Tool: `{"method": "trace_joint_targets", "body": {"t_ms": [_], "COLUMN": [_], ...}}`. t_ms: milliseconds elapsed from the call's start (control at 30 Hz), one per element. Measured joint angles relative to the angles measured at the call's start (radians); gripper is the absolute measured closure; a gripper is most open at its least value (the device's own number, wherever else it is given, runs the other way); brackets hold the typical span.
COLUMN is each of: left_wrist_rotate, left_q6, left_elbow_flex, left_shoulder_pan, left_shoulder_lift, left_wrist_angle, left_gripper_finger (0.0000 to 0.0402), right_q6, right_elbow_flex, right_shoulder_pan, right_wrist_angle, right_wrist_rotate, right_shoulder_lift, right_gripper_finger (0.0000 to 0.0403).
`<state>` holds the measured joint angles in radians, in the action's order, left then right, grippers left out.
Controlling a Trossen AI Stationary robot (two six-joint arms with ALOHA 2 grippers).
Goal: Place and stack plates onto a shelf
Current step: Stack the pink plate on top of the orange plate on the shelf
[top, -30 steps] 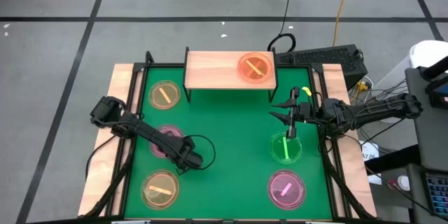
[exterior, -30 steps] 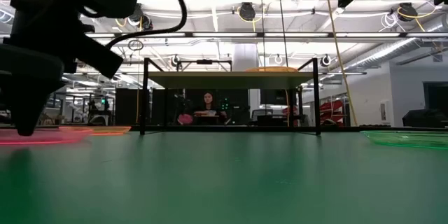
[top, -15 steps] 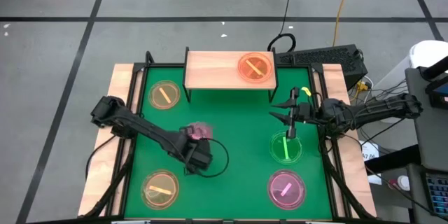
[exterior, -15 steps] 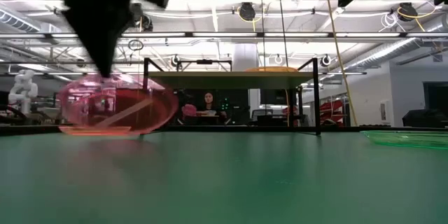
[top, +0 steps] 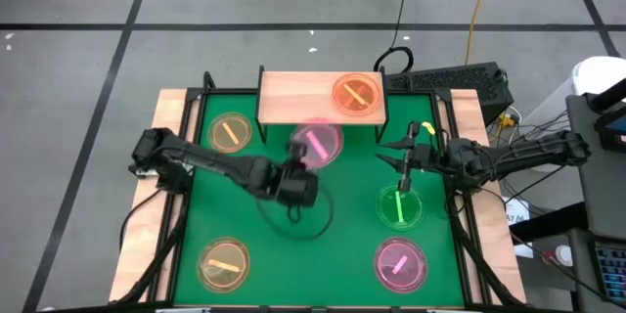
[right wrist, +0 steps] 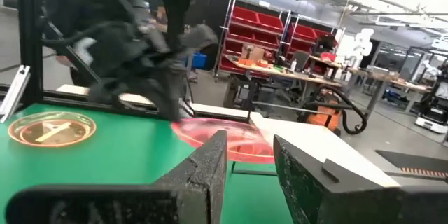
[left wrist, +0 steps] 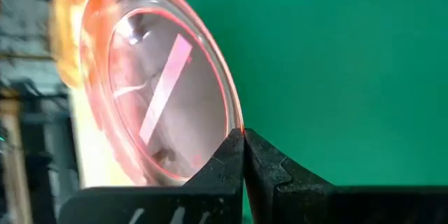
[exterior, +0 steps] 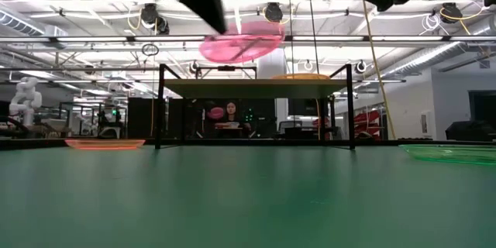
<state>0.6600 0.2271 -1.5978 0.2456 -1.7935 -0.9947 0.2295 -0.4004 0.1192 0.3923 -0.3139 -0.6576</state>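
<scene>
On the green tabletop (top: 323, 196) four plates still lie loose, and the shelf (top: 293, 98) so far carries only an orange plate (top: 356, 93). The left hand (top: 305, 168), pinched tight on a pink plate (top: 317, 142), carries it aloft just beside the shelf's front edge. The right hand (top: 403, 163) waits part-open above the green plate (top: 401, 205).

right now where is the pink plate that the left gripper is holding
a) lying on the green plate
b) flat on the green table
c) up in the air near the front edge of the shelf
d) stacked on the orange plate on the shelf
c) the left gripper pinches the rim of the pink plate, which hangs tilted in the air by the front edge of the shelf, not yet on it.
</scene>
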Motion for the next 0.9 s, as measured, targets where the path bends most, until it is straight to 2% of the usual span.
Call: {"method": "trace_joint_targets", "body": {"t_ms": [233,367,533,633,767,900], "left_wrist_rotate": [-0.009,-0.134,-0.387,-0.495,-0.587,-0.631], "left_q6": [0.42,0.554,0.576,0.561,0.546,0.593], "left_elbow_flex": [0.0,0.0,0.002,0.006,0.008,0.009], "left_shoulder_pan": [-0.2,-0.314,-0.453,-0.521,-0.563,-0.564], "left_shoulder_lift": [0.0,0.0,0.0,-0.003,-0.031,-0.074], "left_wrist_angle": [0.39,0.565,0.608,0.609,0.646,0.694], "left_gripper_finger": [0.0398,0.0398,0.0393,0.0392,0.0391,0.039], "right_q6": [0.0,0.0,0.043,0.048,0.05,0.074], "right_elbow_flex": [0.0,0.0,0.0,0.0,0.0,0.0], "right_shoulder_pan": [0.0,0.0,0.0,0.0,0.0,0.0], "right_wrist_angle": [-0.001,-0.015,-0.037,-0.039,-0.036,-0.015], "right_wrist_rotate": [0.0,0.0,-0.019,-0.06,-0.085,-0.083], "right_shoulder_lift": [0.01,0.01,0.011,0.011,0.01,0.009], "right_gripper_finger": [0.0303,0.0303,0.0303,0.0303,0.0303,0.0303]}}
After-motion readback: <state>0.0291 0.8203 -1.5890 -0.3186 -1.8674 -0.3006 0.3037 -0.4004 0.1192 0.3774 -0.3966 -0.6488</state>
